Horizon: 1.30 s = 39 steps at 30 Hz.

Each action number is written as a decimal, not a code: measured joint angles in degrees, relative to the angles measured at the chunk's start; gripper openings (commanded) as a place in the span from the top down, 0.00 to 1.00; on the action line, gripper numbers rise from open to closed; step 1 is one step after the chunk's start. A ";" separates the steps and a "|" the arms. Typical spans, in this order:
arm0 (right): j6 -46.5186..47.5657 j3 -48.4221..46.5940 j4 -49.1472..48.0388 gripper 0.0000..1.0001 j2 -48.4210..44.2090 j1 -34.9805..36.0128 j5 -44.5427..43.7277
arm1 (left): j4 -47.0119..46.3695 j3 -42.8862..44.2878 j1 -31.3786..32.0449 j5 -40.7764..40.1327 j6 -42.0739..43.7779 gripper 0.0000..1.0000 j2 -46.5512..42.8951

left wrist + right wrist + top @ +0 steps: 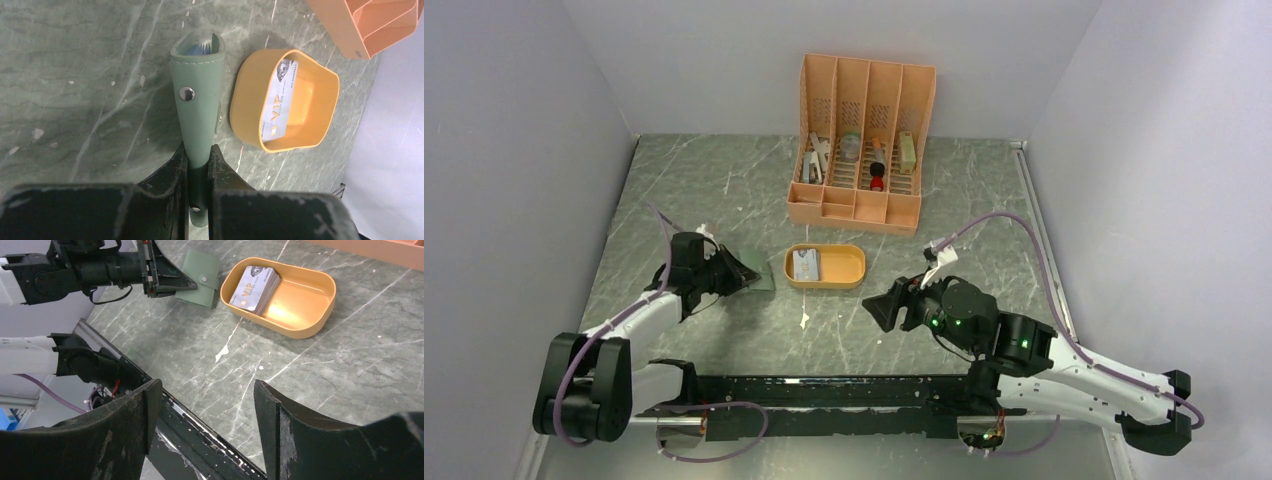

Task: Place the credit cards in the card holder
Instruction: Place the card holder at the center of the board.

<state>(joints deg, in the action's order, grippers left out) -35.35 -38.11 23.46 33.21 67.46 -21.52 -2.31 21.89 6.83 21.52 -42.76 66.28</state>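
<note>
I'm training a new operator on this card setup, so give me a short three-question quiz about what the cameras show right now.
1. Fill in: the right gripper is ___ and holds nothing.
2. True or false: the left gripper is shut on the card holder.
3. The VIP credit cards lie: A in the orange tray; B in the right gripper; C on the tabletop.
Key: 1 open; 2 true; 3 A.

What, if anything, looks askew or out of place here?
Nothing is spilled. The credit cards lie stacked flat at one end of the orange tray; the left gripper pinches the card holder beside it.
</note>
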 measured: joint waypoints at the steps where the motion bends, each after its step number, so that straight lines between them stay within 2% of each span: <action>1: -0.09 0.02 0.00 0.30 -0.04 0.00 0.09 | -0.50 0.00 0.00 0.17 -0.17 0.95 0.59; 8: -0.44 0.02 0.00 0.30 0.11 0.00 0.28 | -3.10 -0.33 0.00 0.85 -1.44 0.95 3.28; 15: -0.44 0.02 -0.04 0.30 0.96 0.00 0.48 | -2.95 -0.31 0.00 0.59 -1.27 0.80 3.76; 39: -0.44 0.04 -0.48 0.30 1.66 0.00 0.55 | 3.87 1.09 0.00 -4.83 0.66 0.69 2.82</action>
<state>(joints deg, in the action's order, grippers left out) -35.79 -38.06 22.98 34.87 67.46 -20.97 1.56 22.98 6.83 16.69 -42.11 69.10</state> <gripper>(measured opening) 0.705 0.308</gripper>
